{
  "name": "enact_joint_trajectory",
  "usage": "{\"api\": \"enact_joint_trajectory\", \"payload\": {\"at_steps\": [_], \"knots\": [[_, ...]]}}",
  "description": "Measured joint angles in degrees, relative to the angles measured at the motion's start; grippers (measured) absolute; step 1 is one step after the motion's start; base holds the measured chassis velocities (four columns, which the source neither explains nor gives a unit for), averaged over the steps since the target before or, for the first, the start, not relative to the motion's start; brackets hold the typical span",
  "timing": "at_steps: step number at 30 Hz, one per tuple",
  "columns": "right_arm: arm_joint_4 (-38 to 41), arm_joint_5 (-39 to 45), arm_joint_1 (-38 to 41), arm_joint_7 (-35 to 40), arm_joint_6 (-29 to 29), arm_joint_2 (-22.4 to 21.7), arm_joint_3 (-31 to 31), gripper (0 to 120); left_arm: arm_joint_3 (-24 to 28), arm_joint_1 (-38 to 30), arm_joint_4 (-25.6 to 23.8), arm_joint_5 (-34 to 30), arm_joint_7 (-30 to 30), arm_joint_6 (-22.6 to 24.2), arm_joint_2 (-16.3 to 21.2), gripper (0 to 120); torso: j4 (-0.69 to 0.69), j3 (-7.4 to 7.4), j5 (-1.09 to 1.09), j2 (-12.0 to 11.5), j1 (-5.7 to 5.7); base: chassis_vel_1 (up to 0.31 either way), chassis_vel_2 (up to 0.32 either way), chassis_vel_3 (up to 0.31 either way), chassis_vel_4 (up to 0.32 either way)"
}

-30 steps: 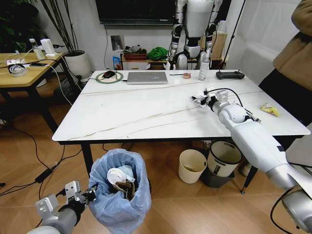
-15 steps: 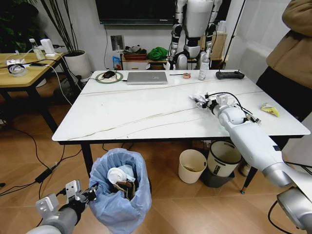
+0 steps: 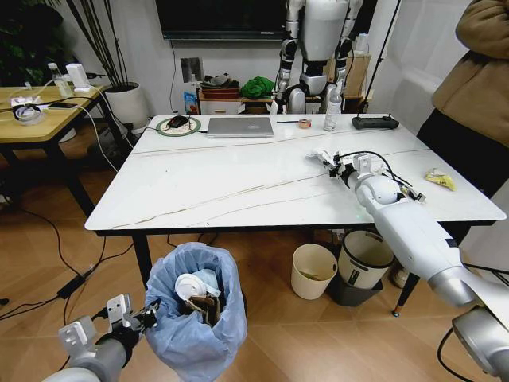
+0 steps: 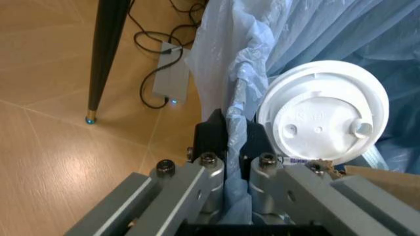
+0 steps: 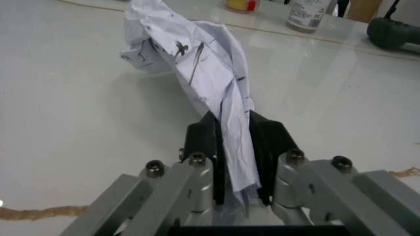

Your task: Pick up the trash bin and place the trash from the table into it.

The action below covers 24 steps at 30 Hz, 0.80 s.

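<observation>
From the head, the right gripper (image 3: 338, 166) pinches crumpled paper (image 3: 324, 157) above the table (image 3: 238, 187), the trash bin (image 3: 195, 318) low to its left; left wrist: left gripper (image 4: 235, 142) clamps the bag rim; right wrist: paper (image 5: 196, 64) extends forward past clenched fingers (image 5: 204, 142).

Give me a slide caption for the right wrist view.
Right gripper shut on a crumpled white paper above the white marble-look table.
</observation>
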Motion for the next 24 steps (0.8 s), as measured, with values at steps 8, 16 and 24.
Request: {"api": "enact_joint_trajectory", "payload": {"at_steps": [8,16,24], "knots": [[8.58,5.04,-1.89,-1.21,0.28,-3.51,0.04,0,0.24,-0.34,0.19,-0.22,0.00,-0.01,0.27,0,0.00,0.00,0.00,0.00,0.00,0.000,0.000,0.000,0.000],[31.13,16.96,-8.83,-3.88,1.27,-9.23,-0.57,0,0.38,-0.66,0.30,-0.85,-0.02,0.02,0.67,0,-0.01,-0.01,0.00,0.00,0.00,0.000,0.000,0.000,0.000],[50.51,23.60,-14.15,-4.57,2.17,-10.55,-5.89,0,0.25,-0.44,0.43,-1.01,-0.02,0.20,0.86,0,0.00,-0.01,-0.03,0.00,-0.01,0.000,0.000,0.000,0.000]]}}
